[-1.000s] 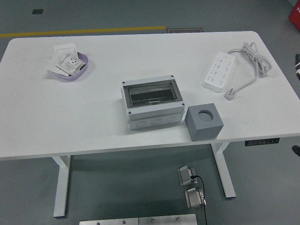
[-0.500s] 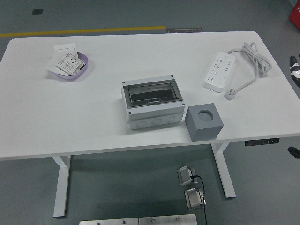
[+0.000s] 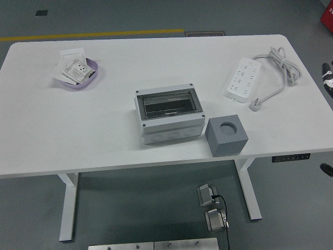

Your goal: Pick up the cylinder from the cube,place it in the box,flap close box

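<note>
Only a cropped part of the right robot hand is in view, so finger state cannot be told; grey cube (image 3: 226, 136) sits just beside the box (image 3: 169, 113) near the bench (image 3: 52, 140) edge; its round socket looks empty; cylinder unseen, probably rigid and smooth.

At the 3 o'clock edge of the frame, beyond the table (image 3: 47, 125), the black-and-white right robot hand, mostly cropped, now reaches slightly further down than half a second ago; one second ago only a thin black sliver showed there. At 4 o'clock, a dark object on the floor (image 3: 327, 169) has shifted slightly lower.
</note>
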Motion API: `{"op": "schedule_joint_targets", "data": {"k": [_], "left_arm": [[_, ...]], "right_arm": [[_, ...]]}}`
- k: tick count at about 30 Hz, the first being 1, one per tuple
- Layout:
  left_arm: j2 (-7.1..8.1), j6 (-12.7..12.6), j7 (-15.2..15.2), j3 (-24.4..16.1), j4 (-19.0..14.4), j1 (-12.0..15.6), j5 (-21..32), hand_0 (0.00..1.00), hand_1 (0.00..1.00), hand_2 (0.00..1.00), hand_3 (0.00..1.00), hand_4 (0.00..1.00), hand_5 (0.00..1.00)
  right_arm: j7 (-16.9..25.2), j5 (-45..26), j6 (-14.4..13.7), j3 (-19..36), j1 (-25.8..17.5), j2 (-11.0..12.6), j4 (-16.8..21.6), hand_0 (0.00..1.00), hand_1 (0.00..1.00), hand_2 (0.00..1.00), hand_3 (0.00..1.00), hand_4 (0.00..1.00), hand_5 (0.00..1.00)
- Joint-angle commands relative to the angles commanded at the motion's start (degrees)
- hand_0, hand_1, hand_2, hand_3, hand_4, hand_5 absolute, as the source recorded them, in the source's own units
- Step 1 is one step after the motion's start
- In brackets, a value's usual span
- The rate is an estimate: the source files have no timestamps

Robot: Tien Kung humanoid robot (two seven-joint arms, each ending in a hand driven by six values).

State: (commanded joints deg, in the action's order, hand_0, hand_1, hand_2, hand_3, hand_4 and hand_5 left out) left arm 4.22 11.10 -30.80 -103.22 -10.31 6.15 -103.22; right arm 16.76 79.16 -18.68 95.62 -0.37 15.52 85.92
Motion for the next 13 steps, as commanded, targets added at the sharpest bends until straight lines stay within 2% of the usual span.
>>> {"op": "schedule_joint_targets", "data": {"k": [13], "left_arm": [[-0.09, 0.0, 0.0, 0.15, 0.0, -0.06, 0.13, 0.781, 0.778, 0.75, 0.587, 0.702, 0.079]], "right_arm": [[-0.13, 0.48, -0.25, -0.1, -0.07, -0.09, -0.04, 0.744, 0.639, 0.672, 0.772, 0.742, 0.221]]}}
